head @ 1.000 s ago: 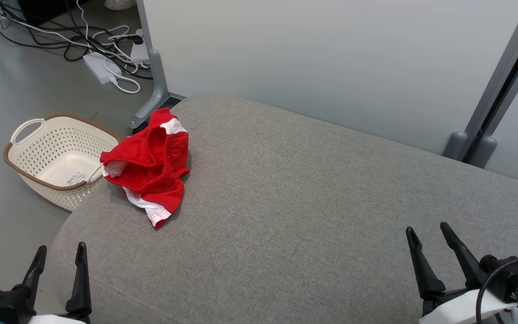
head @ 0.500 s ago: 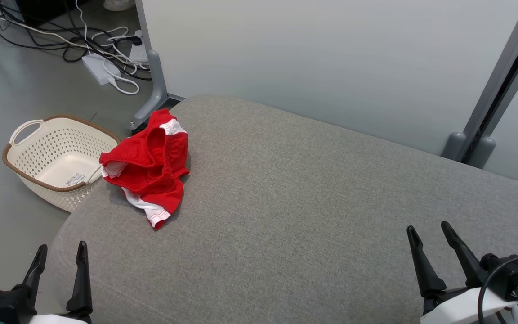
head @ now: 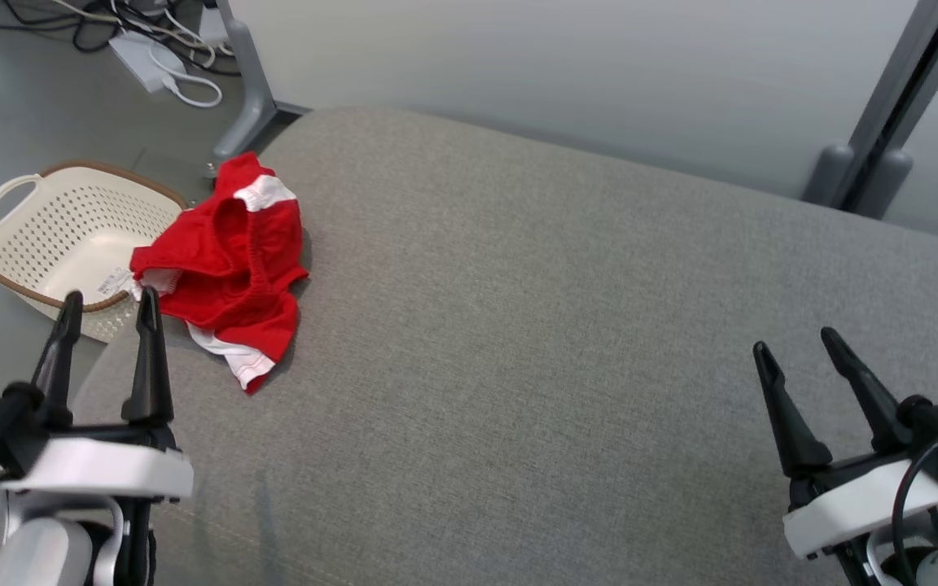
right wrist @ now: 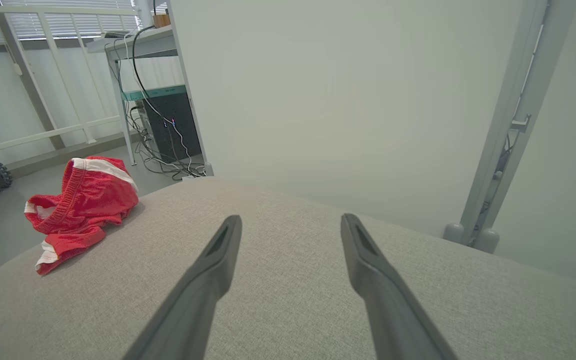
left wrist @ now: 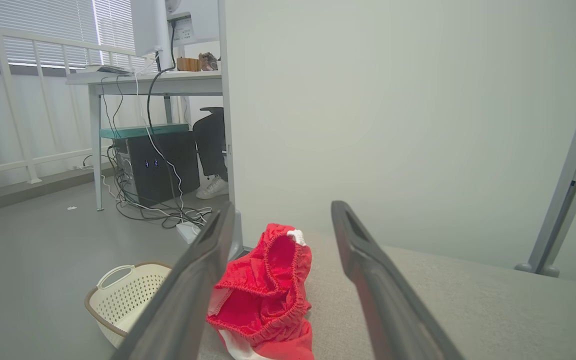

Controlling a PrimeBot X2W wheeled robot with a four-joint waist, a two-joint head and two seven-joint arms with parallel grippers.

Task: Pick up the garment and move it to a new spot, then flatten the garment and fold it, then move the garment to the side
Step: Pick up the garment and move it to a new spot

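The red garment (head: 225, 268) lies crumpled at the left edge of the grey padded surface (head: 558, 325), with its long side running away from the robot. The left fingers (head: 150, 358), spread and empty, point level, still well above and short of it. The right fingers (head: 785, 407), also spread and empty, are well apart from it, so the left arm seems better placed.

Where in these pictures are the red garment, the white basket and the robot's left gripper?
the garment (head: 225, 268), head view, on its crumpled red middle.
the basket (head: 46, 228), head view, on its perforated inner wall.
the left gripper (head: 109, 298), head view, midway between its two open fingertips.
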